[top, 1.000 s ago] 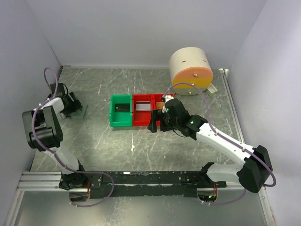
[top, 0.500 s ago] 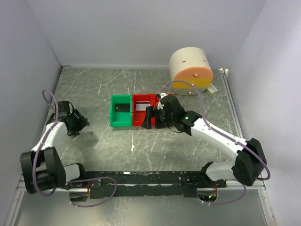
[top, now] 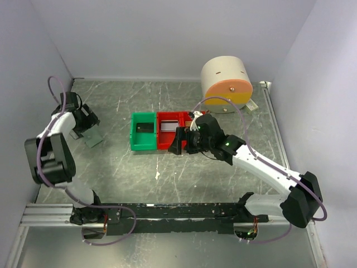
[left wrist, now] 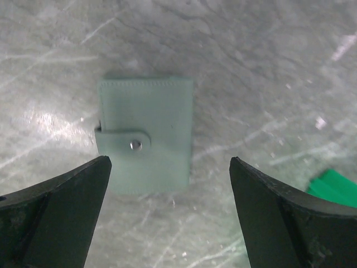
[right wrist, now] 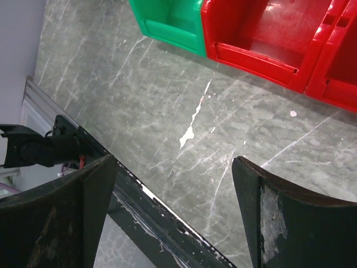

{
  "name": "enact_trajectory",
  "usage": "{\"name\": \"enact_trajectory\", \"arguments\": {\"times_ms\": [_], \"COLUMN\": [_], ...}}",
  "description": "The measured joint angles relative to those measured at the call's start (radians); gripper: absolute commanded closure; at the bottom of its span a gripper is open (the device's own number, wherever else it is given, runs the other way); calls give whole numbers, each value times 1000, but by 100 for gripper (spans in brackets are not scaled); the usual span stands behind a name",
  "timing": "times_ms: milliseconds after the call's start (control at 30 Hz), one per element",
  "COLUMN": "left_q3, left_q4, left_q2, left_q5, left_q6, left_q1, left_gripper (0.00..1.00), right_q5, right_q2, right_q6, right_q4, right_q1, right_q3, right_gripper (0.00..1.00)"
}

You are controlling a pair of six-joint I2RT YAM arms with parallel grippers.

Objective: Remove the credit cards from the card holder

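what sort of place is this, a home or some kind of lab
Most likely a robot test bench in a lab: a left arm and right arm bolted to a rail at the table edge, plain white walls boxing it in, and props: a green bin, red bin and card holder.

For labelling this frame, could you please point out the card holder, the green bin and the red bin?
card holder [left wrist: 162, 111], left wrist view, on its closed front cover.
green bin [top: 142, 146], top external view, on its near wall.
red bin [right wrist: 254, 58], right wrist view, on its front wall.
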Motion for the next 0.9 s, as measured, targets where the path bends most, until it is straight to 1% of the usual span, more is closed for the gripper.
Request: {"name": "enact_trajectory", "arguments": {"times_ms": [200,333,400,533,600,633,800,900], "left_q3": [179,254,260,204,161,138,-6,-146], "left_q4": [-37,-74,-76,-35,-6,8,56,62], "left_q2": [260,330,344,335,305,290,177,55], "left_q5": [-28,-44,-53,-64,-60,-58,-30,-14], "left_q6": [43,72,76,72,71,71,64,33], "left_q1": [14,16,17,21,21,21,12,-13], "left_gripper": [3,7,10,15,21,22,23,25], "right_q5": [-8,-8,-8,-16,-22,-24,-26,-25], "right_q2": [-11,-13,-13,-12,-10,-8,-3,5], "right_q6": [-13,-23,-26,-27,-27,-27,-31,-32], "right_q4": [-8,-8,-8,-8,-7,-7,-8,-8], "right_q1": [0,0,0,0,0,0,0,0], "right_q3": [-13,-31,-43,-53,-53,-54,-68,-74], "right_gripper": [14,14,14,14,14,14,14,14]}}
